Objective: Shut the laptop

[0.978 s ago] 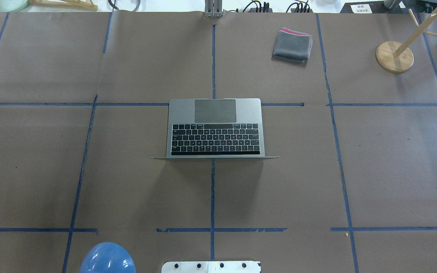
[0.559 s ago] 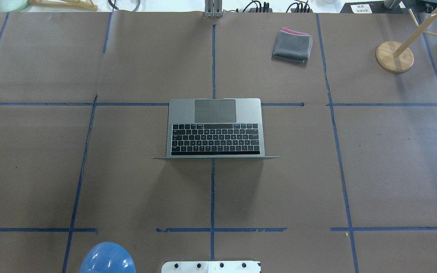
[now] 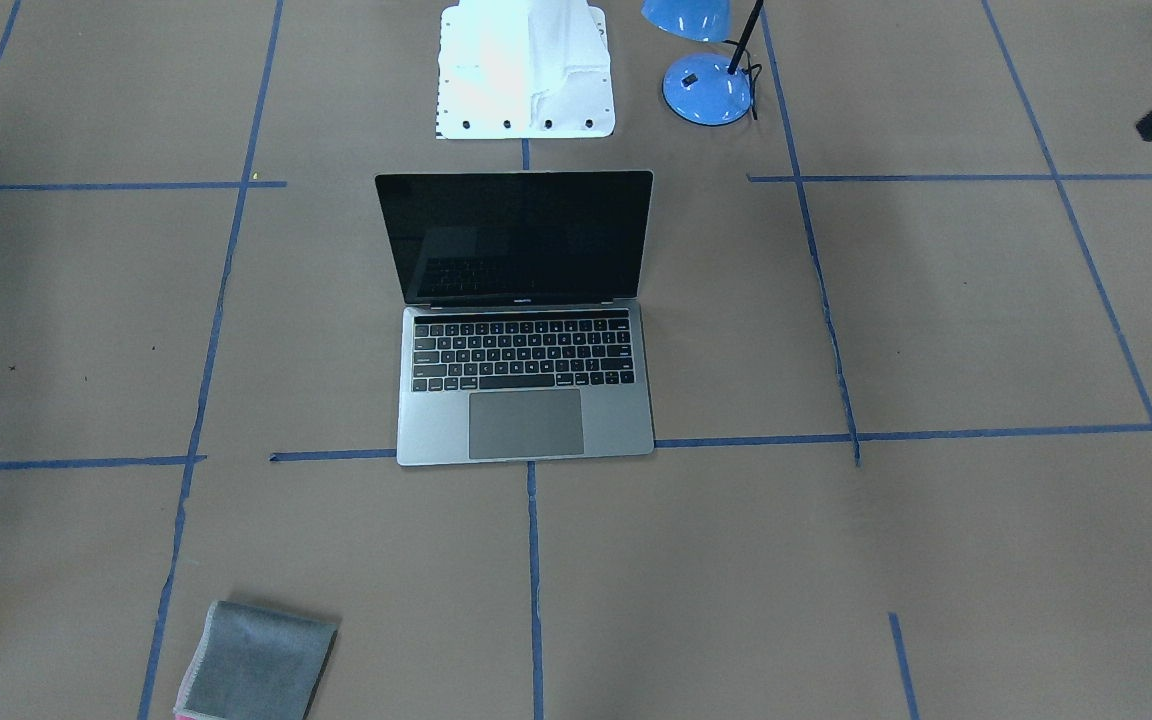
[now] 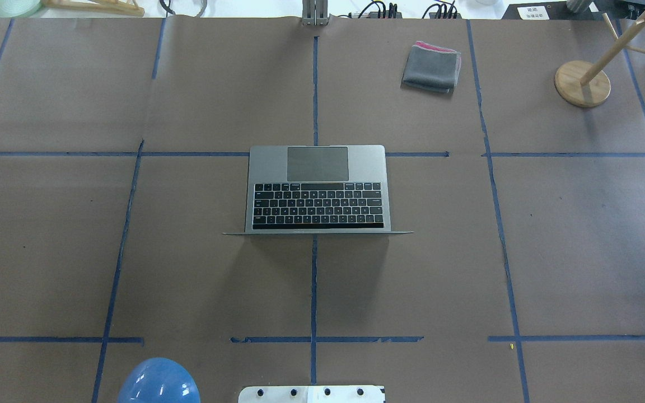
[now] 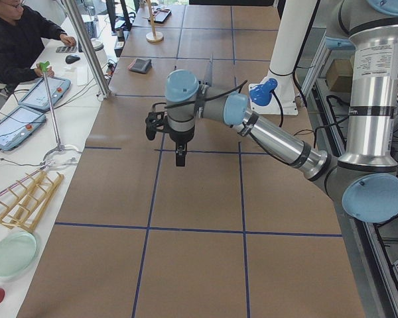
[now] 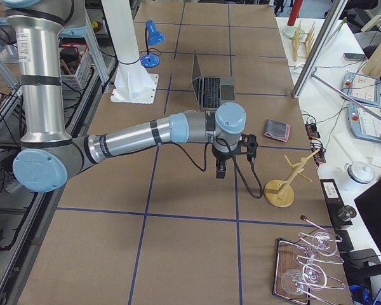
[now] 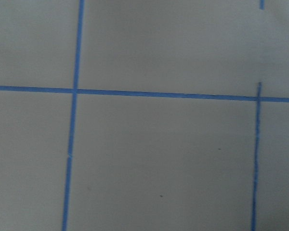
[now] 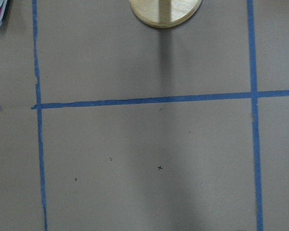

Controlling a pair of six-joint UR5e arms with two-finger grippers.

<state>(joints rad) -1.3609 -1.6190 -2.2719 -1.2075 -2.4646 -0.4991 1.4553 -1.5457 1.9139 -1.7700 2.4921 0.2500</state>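
The laptop (image 4: 318, 190) stands open in the middle of the table, its black screen (image 3: 518, 236) upright and its trackpad toward the far side. It also shows in the exterior right view (image 6: 211, 88) and, edge on, in the exterior left view (image 5: 209, 71). My left gripper (image 5: 180, 158) hangs above the table's left end, well away from the laptop. My right gripper (image 6: 221, 169) hangs above the table's right part, short of the laptop. I cannot tell whether either is open or shut. The left wrist view shows only brown paper and blue tape; the right one also shows the wooden stand's base and a corner of the grey cloth.
A folded grey cloth (image 4: 432, 67) lies at the far right of centre. A wooden stand (image 4: 582, 83) is at the far right, its base also in the right wrist view (image 8: 166, 10). A blue lamp (image 3: 708, 85) stands by the robot's white base (image 3: 526, 70).
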